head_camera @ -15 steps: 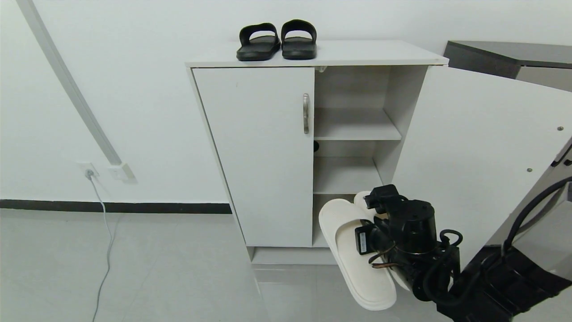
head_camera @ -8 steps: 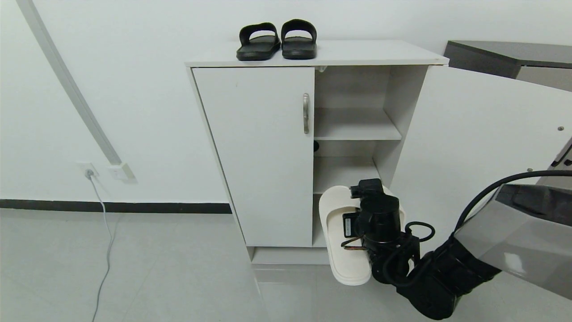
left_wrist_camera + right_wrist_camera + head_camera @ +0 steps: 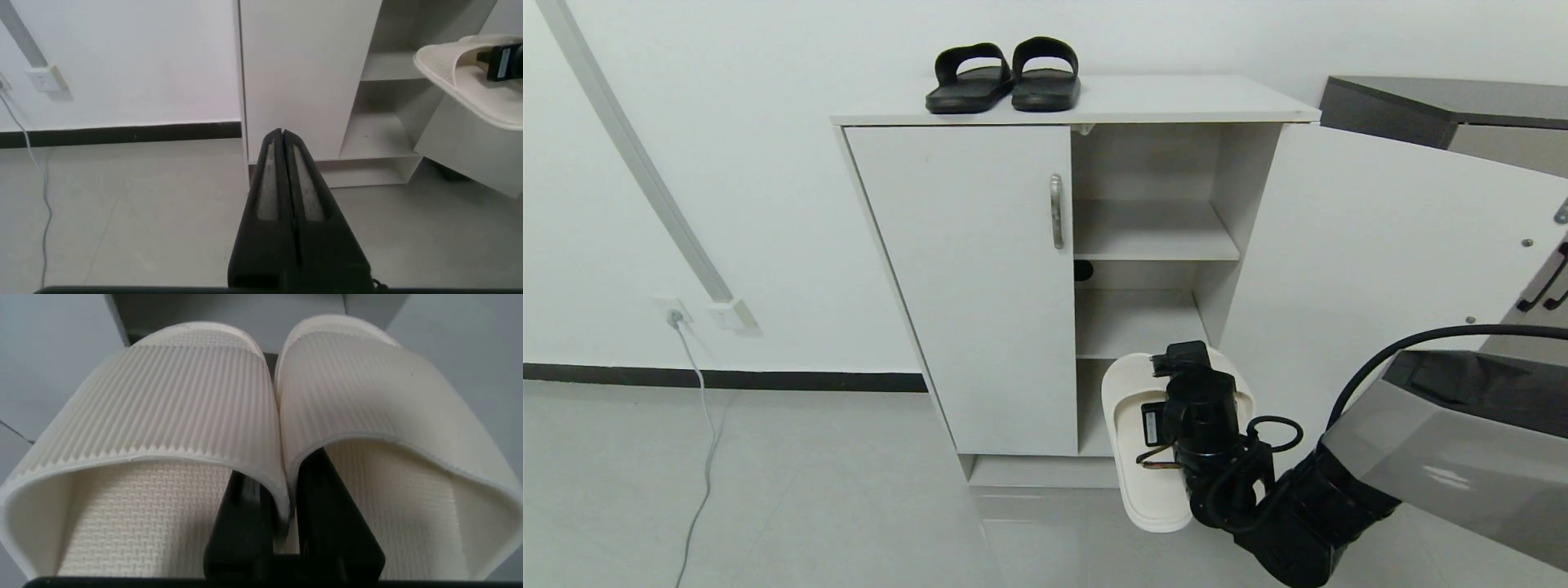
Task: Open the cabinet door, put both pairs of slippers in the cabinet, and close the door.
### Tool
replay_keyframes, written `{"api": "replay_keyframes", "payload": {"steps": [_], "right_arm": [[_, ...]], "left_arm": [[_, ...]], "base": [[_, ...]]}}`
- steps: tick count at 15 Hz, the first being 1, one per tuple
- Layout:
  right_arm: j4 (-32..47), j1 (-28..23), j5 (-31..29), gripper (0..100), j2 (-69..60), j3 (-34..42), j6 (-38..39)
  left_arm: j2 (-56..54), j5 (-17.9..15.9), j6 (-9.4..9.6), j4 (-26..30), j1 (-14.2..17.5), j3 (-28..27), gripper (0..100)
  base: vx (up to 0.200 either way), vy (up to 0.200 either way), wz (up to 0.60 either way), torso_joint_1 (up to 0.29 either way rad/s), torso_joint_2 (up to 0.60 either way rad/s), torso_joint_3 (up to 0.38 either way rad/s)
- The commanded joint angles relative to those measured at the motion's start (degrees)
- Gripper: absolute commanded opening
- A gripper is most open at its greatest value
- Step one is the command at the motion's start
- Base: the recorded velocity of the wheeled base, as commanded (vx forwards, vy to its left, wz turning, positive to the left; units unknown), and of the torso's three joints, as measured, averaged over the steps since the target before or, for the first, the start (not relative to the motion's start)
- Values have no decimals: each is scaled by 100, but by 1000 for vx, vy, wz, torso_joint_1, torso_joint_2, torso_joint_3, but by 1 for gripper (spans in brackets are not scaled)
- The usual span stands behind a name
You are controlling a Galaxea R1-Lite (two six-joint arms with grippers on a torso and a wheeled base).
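Slipper pr (image 3: 1003, 75) atop cabinet (image 3: 956, 286), 2nd pr (image 3: 1129, 392) before

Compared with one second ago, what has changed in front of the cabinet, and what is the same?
The right tool, shut on the white slippers, carried them forward, closer to the lowest opening of the cabinet. The small sideways shift of the whole view is the camera moving, not the things. Unchanged: the black slippers on top, the right door open, the left door shut.
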Motion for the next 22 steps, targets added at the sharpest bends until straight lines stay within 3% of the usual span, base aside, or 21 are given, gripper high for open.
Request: {"api": "replay_keyframes", "payload": {"steps": [1, 5, 22], "right_arm": [[4, 7, 6, 0, 23, 1, 7], [-5, 7, 32, 0, 304, -192, 7], [-13, 25, 270, 0, 629, -790, 7]], "left_arm": [[14, -2, -3, -1, 1, 0, 0], [14, 33, -117, -1, 1, 0, 0], [14, 33, -90, -1, 1, 0, 0]], "base": [[0, 0, 0, 0, 0, 0], [0, 0, 0, 0, 0, 0], [0, 0, 0, 0, 1, -21]]}}
